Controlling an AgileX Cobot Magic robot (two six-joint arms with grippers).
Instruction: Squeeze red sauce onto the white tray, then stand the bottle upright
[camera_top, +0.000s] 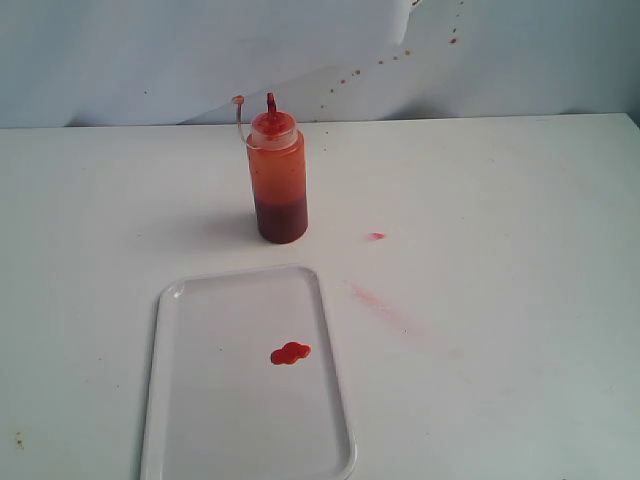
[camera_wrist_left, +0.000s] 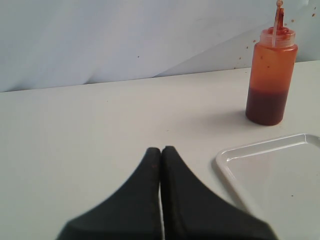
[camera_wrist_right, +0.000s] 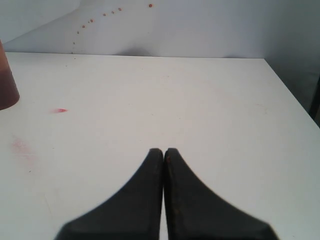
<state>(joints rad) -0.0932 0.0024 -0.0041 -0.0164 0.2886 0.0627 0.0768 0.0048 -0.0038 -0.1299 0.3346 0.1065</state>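
Bottle upright on bench behind tray. Sauce blob on tray. Both jaws closed, empty.

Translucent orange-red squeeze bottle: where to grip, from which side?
Take the upright translucent orange-red plastic squeeze bottle around its straight cylindrical mid-body, coming in level, probably from the side opposite the tethered cap, which juts out; the pointed red nozzle tapers too much to hold.

Bright, soft, even light. The bottle casts a faint leftward shadow on the table; the tray glints at its far corner. The left tool and right tool look blurred.
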